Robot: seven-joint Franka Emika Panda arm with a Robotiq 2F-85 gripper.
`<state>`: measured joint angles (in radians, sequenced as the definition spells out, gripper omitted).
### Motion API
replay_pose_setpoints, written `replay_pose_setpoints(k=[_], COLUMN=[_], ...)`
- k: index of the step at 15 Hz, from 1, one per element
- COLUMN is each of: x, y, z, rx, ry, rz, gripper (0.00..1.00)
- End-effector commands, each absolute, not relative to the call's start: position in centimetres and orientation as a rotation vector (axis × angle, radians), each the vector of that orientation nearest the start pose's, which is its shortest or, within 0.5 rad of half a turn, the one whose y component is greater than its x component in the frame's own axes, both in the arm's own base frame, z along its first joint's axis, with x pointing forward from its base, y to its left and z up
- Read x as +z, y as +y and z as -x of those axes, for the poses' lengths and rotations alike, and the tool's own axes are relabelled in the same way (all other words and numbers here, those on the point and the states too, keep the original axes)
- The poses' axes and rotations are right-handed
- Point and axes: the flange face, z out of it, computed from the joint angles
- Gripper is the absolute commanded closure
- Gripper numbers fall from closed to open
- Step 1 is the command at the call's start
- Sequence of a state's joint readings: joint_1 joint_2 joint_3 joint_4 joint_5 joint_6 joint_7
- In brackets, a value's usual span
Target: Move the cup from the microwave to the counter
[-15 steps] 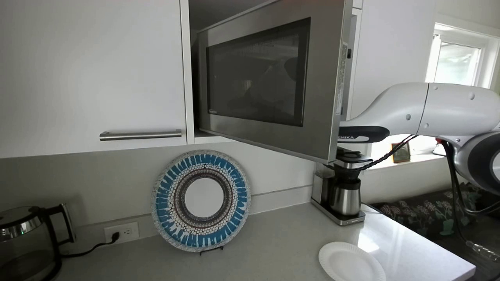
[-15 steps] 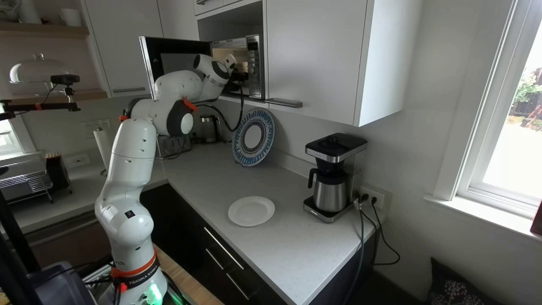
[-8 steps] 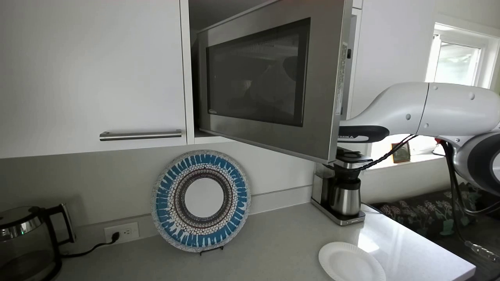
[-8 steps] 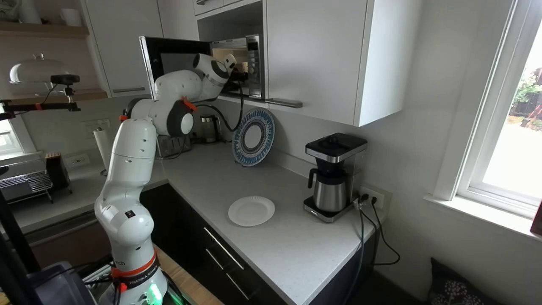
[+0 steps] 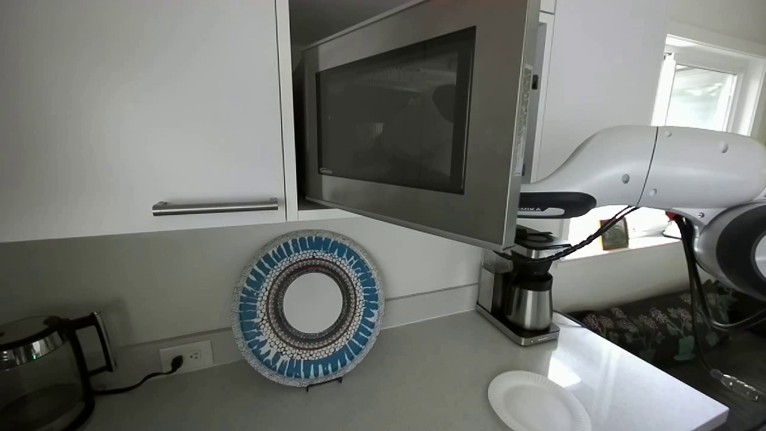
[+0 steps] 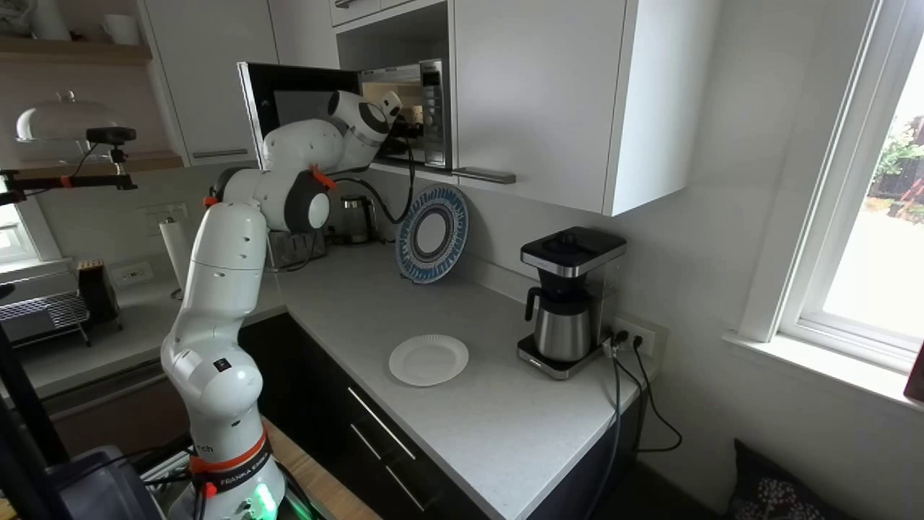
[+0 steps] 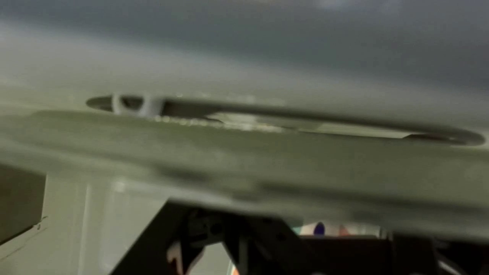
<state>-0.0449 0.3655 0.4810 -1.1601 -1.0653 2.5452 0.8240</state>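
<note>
The steel microwave (image 6: 434, 108) sits in the upper cabinet with its door swung open; the door's dark glass (image 5: 389, 120) fills the middle of an exterior view. My gripper (image 6: 408, 130) is at the microwave's open mouth, beside the control panel. In the wrist view only its dark linkage (image 7: 267, 244) shows at the bottom, under a blurred pale surface very close to the camera. The fingertips are hidden, so I cannot tell whether they are open or shut. I cannot make out the cup in any view. The light grey counter (image 6: 491, 426) lies below.
A white paper plate (image 6: 429, 360) lies on the counter. A black-and-steel coffee maker (image 6: 570, 303) stands near the wall. A blue patterned round platter (image 5: 248, 311) leans under the microwave. The open microwave door stands beside the arm. A glass kettle (image 5: 42, 371) is at the far end.
The arm's wrist has shifted only very slightly at the microwave's mouth. The door, plate and other things have not moved.
</note>
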Motion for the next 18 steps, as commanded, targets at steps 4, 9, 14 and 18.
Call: replay_pose_setpoints(k=[4,9,14,18], x=[73.6,74.0,74.1,74.0], y=[22.4,22.2,21.4,20.5], z=[-65.3,-63.5,-60.6,-58.1], rx=[-1.945,-1.945,-1.950,-1.964], ry=[-0.052,-0.054,0.021,0.057], rz=[2.638,2.631,2.632,2.586], gripper=[0.59,0.59,0.59,0.59])
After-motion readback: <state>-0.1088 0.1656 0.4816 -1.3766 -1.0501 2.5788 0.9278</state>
